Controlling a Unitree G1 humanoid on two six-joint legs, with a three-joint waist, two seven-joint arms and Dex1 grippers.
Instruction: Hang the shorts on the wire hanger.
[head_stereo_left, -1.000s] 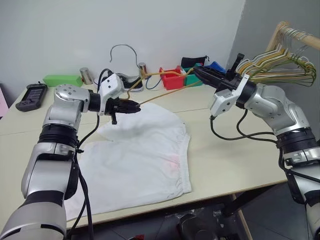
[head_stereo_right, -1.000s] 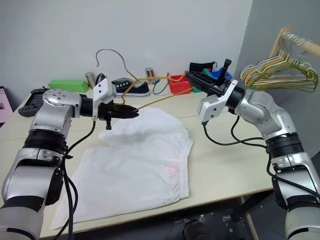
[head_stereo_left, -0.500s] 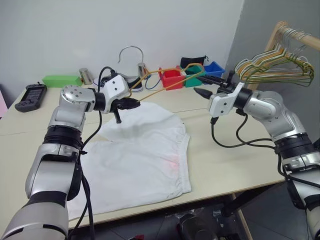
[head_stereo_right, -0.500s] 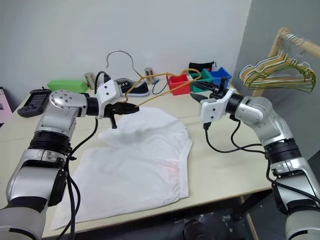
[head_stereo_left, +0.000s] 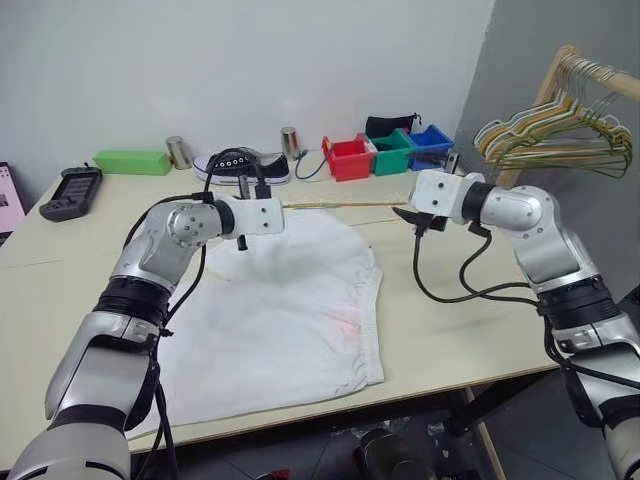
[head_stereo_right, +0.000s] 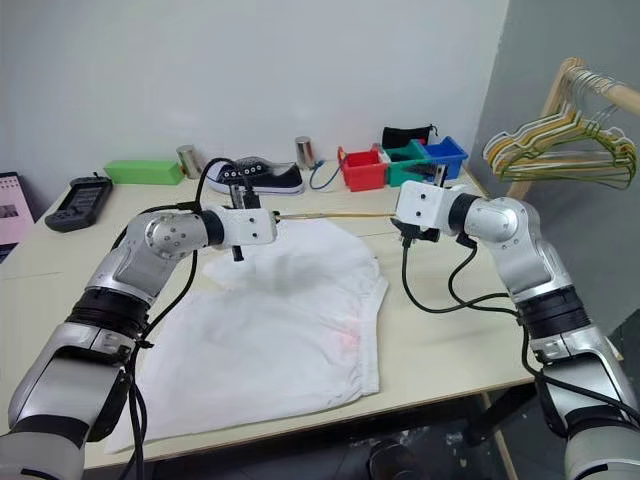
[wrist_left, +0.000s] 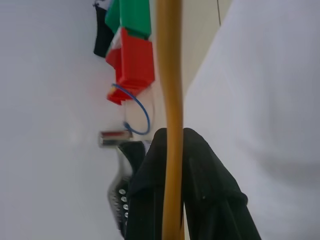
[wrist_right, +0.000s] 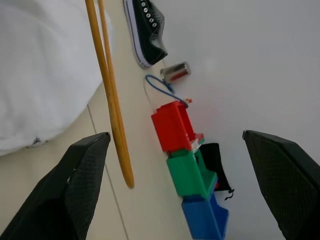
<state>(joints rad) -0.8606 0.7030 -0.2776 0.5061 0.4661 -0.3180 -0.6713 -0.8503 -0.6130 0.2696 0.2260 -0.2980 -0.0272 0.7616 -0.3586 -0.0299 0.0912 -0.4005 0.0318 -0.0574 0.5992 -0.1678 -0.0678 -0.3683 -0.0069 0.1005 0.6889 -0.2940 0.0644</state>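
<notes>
With our left gripper (wrist_left: 172, 200) alone pinching the thin yellowish-tan wire hanger (head_stereo_right: 330, 214) level over the white cloth shorts' (head_stereo_right: 280, 320) far edge on the counter (head_stereo_right: 450, 330), right gripper (wrist_right: 175, 185) spread wide, it may swivel or sag.

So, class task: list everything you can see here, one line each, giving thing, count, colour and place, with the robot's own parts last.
shorts: one, white, spread flat mid-table.
wire hanger: one, yellowish-tan, held level above the shorts' far edge.
bins: three, red, green, blue, far table edge.
black pouch: one, behind the bins.
sneaker: one, black and white, far edge.
metal cans: two, silver, far edge.
green box: one, far left.
black device: one, left edge.
hangers on rack: several, green-yellow, right.
left gripper: shut on the wire hanger.
right gripper: open, by the hanger's end.
</notes>
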